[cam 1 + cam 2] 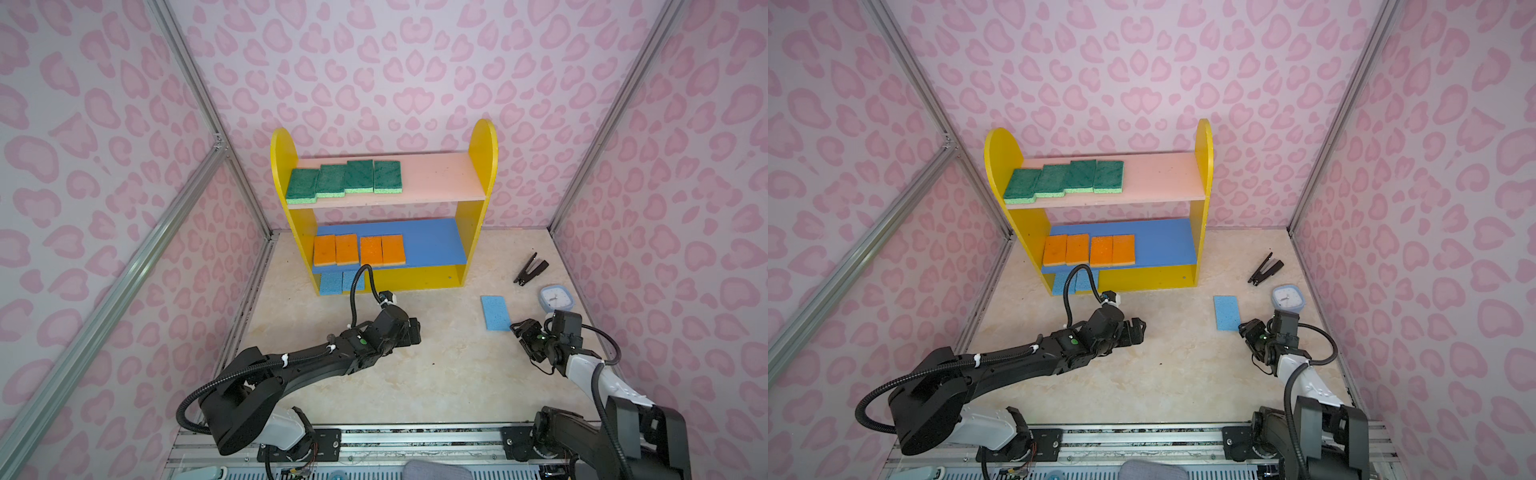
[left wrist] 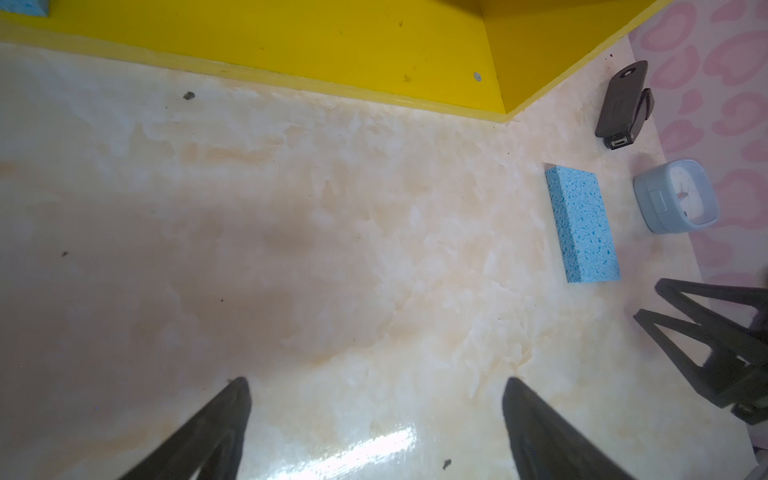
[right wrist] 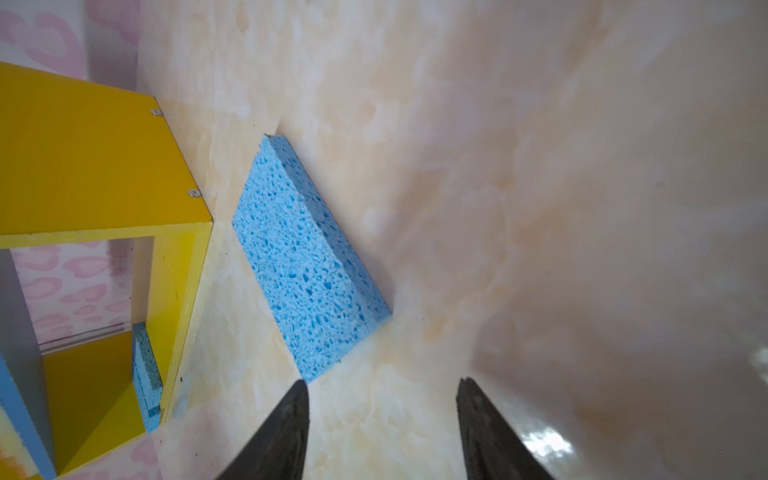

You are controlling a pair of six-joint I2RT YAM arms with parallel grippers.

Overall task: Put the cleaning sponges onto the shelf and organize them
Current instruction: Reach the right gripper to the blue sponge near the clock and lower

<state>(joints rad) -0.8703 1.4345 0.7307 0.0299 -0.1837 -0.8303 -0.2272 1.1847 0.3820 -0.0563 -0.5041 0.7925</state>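
The shelf (image 1: 482, 166) (image 1: 1202, 166) stands at the back. Several green sponges (image 1: 345, 178) lie on its pink board and several orange ones (image 1: 359, 249) on the blue board. Two light blue sponges (image 1: 340, 282) rest on the yellow bottom at the left. One more light blue sponge (image 1: 495, 312) (image 1: 1227, 312) (image 2: 582, 222) (image 3: 303, 262) lies flat on the table at the right. My right gripper (image 1: 517, 328) (image 3: 382, 386) is open just beside that sponge's near corner, holding nothing. Over the middle of the table my left gripper (image 1: 415, 330) (image 2: 376, 386) is wide open and empty.
A black stapler (image 1: 530, 269) (image 2: 623, 104) and a light-blue square clock (image 1: 556, 297) (image 2: 675, 195) lie near the right wall, behind the loose sponge. The pink patterned walls close in on both sides.
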